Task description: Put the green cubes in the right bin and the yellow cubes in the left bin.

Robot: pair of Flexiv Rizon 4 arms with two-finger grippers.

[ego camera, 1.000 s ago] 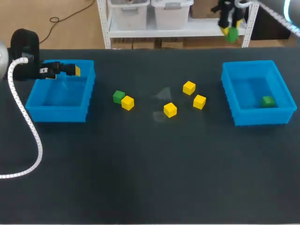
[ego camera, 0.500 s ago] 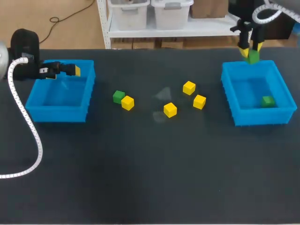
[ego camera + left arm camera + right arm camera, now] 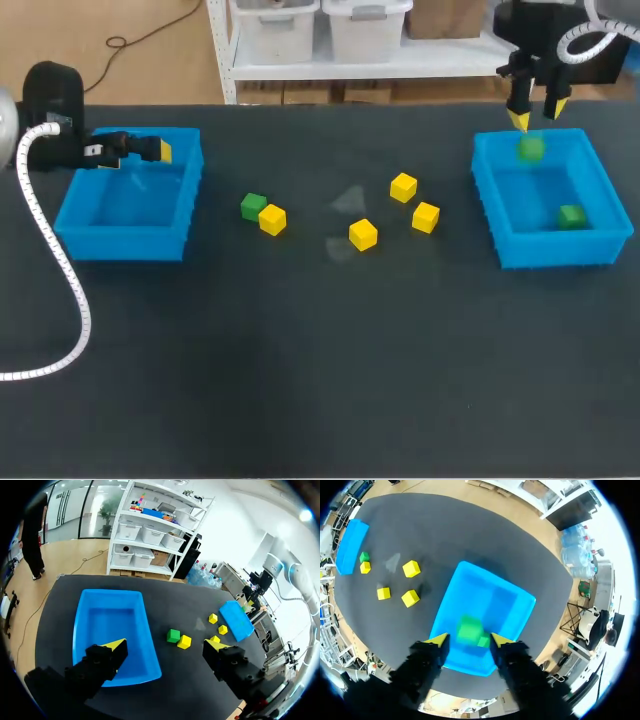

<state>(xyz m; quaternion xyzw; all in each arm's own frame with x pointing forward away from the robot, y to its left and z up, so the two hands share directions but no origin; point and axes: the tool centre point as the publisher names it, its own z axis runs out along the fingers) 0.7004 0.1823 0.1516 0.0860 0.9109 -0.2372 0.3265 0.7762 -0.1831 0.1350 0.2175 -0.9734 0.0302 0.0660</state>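
Green cube [image 3: 531, 150] sits free under the right tool [image 3: 536, 117], about half open over the right bin [image 3: 550, 250]: rise straight, avoiding walls.

This reads to me as a robotics lab bench set up for a sorting trial. The wide, dark, matte tabletop [image 3: 300, 400] carries a plain test set. There are 2 matching blue plastic bins, the left bin [image 3: 120, 245] and the right bin [image 3: 560, 250], set well apart. Small yellow cubes [image 3: 363, 235] and a green cube [image 3: 254, 207] are scattered between them. My left arm [image 3: 50, 95] and right arm [image 3: 545, 30] come in over the far corners. A white ribbed cable conduit [image 3: 84, 320] trails from the left arm across the tabletop, exposed as test rigs tend to leave it.
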